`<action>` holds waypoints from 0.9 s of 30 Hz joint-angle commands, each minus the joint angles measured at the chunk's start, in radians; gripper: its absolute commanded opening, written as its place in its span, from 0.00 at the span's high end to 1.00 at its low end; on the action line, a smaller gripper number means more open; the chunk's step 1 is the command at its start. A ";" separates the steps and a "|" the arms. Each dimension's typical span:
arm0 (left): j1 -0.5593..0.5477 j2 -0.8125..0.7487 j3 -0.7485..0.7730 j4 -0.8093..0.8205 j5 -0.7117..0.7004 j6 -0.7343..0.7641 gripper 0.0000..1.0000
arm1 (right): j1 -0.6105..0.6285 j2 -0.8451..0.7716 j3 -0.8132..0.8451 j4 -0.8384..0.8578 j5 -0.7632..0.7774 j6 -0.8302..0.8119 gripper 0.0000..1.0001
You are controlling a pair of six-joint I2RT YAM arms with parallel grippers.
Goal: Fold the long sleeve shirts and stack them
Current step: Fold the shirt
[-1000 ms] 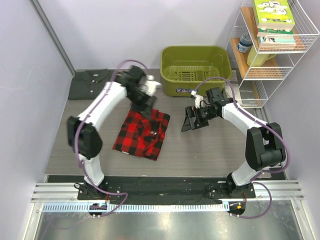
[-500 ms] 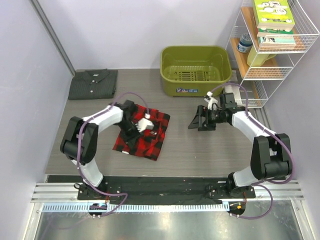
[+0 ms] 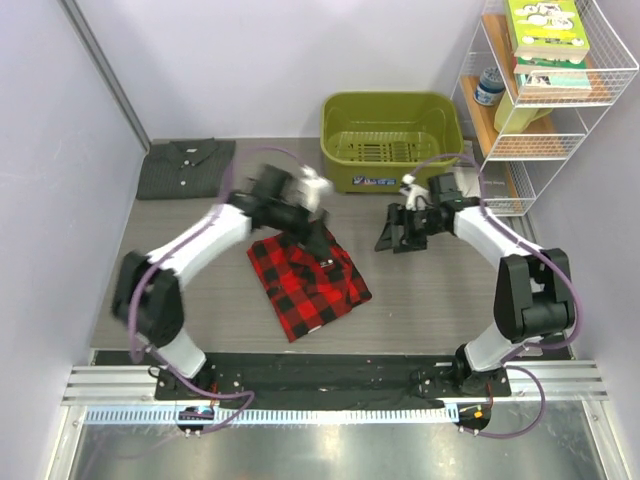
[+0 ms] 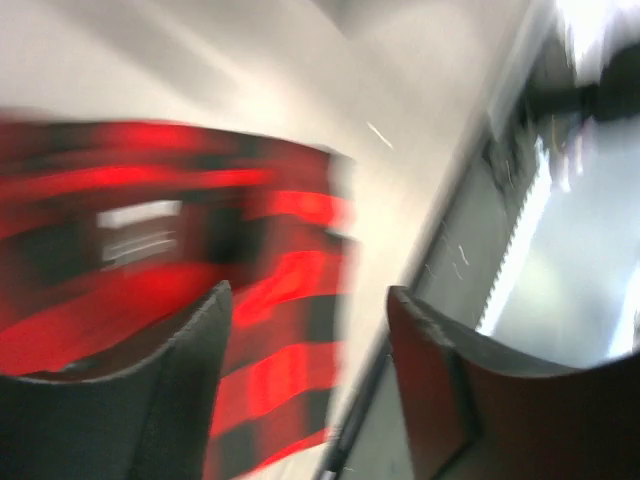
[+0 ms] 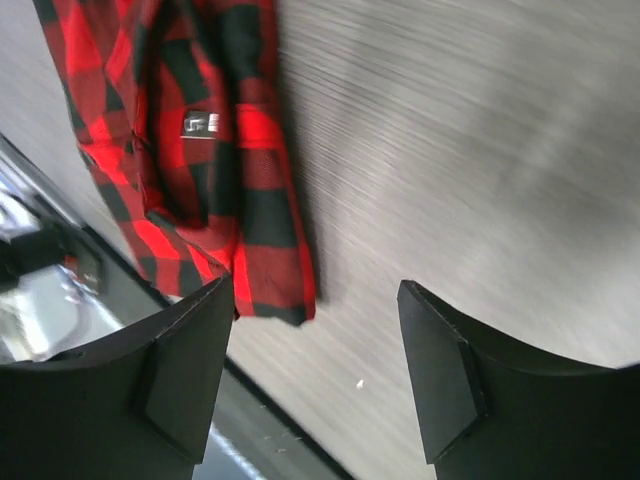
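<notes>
The plaid shirt [image 3: 308,283] is lying folded on the worktop [image 3: 430,290], slid right and turned since a second ago; left hand [image 3: 310,198] is lifting away, apart and empty, right hand [image 3: 398,228] apart too; stacking with grey shirt [image 3: 183,168], far left, is pending

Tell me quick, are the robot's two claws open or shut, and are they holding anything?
Left gripper: open, holding nothing.
Right gripper: open, holding nothing.
</notes>
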 commanded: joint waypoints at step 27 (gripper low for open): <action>0.682 -0.236 -0.143 -0.276 0.018 0.348 0.37 | 0.346 0.315 0.344 0.025 0.561 -0.892 0.64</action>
